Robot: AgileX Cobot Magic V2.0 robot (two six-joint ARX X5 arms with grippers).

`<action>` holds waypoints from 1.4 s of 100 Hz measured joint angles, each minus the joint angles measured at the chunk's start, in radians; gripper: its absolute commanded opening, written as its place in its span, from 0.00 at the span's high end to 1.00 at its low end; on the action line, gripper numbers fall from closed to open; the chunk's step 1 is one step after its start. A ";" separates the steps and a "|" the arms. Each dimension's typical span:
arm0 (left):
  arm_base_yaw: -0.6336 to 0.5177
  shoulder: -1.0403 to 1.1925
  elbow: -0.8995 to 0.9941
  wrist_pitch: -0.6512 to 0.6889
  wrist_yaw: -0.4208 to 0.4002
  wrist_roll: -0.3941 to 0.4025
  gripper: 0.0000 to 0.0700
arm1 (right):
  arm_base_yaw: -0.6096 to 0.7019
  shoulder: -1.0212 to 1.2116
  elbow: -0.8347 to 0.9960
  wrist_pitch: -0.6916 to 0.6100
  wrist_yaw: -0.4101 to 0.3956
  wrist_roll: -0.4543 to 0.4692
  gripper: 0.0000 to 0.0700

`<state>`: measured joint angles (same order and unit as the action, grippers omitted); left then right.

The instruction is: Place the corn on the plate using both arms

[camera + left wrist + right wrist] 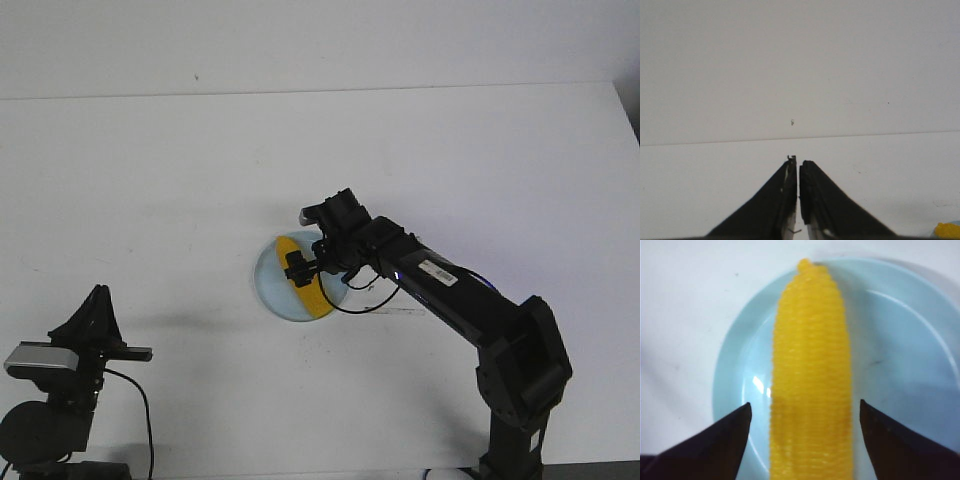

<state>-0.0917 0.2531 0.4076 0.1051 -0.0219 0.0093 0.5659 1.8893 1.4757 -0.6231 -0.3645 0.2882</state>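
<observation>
The yellow corn (305, 278) lies across the pale blue plate (267, 272) near the middle of the table. My right gripper (300, 268) hovers just over the corn with its jaws open. In the right wrist view the corn (810, 375) lies on the plate (900, 355) between the two spread fingers, with a gap on each side. My left gripper (100, 300) is at the front left, far from the plate, its jaws together and empty (798, 165). A bit of the corn (947, 230) shows in the left wrist view's corner.
The white table (150, 180) carries nothing else. Its far edge meets a white wall, and its right edge (625, 120) shows at the far right. A black cable (360, 300) hangs from my right arm beside the plate.
</observation>
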 measured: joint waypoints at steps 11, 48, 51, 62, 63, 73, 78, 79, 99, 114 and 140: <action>0.000 0.000 0.000 0.000 0.000 0.000 1.00 | -0.020 -0.061 0.000 0.030 0.026 -0.026 0.31; 0.000 0.000 0.000 0.000 0.000 0.000 1.00 | -0.198 -0.347 -0.169 0.210 0.211 -0.232 0.75; 0.000 0.000 0.000 0.000 0.000 0.000 1.00 | -0.222 -0.374 -0.206 0.243 0.211 -0.246 0.76; 0.000 0.000 0.000 0.000 0.000 0.000 1.00 | -0.310 -0.483 -0.360 0.371 0.216 -0.288 0.85; 0.000 0.000 0.000 0.000 0.000 0.000 1.00 | -0.317 -0.494 -0.375 0.383 0.216 -0.292 0.87; 0.000 0.000 0.000 0.000 0.000 0.000 1.00 | -0.385 -0.607 -0.526 0.486 0.214 -0.330 0.99; 0.000 0.000 0.000 0.000 0.000 0.000 1.00 | -0.420 -0.663 -0.598 0.524 0.214 -0.344 0.99; 0.000 0.000 0.000 0.000 0.000 0.000 1.00 | -0.427 -0.674 -0.613 0.531 0.215 -0.345 0.99; 0.000 0.000 0.000 0.000 0.000 0.000 1.00 | -0.552 -0.903 -0.859 0.563 0.219 -0.362 0.99; 0.000 0.000 0.000 0.000 0.000 0.000 1.00 | -0.602 -1.101 -0.998 0.560 0.219 -0.363 0.99; 0.000 0.000 0.000 0.000 0.000 0.000 1.00 | -0.605 -1.448 -1.066 0.472 0.215 -0.363 0.99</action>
<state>-0.0917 0.2531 0.4076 0.1051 -0.0219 0.0093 -0.0395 0.4408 0.4099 -0.1516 -0.1497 -0.0746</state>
